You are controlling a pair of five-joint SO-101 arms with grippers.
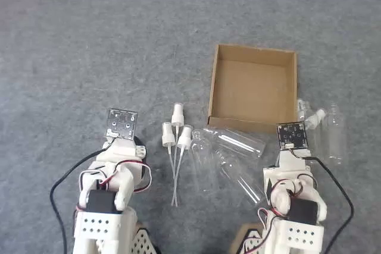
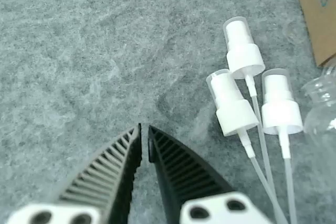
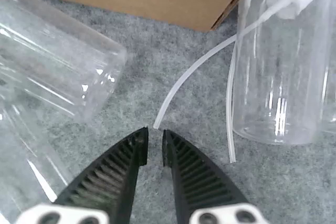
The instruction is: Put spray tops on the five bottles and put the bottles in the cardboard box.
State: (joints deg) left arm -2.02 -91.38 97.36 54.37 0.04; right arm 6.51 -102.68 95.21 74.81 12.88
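Box, bottles and spray tops, counted
One brown cardboard box (image 1: 250,124); five clear plastic bottles (image 1: 238,141); three white plastic spray tops (image 1: 177,115) left of the box, at least one right.

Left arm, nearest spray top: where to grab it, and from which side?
Probably the wide white collar of the nearest spray top, gripped across its width, coming down from the open side where the left gripper is. It lies flat with its thin tube trailing, and the other two tops crowd its far side.

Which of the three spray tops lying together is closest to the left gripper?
The leftmost spray top in the high view; the other two lie farther toward the cardboard box.
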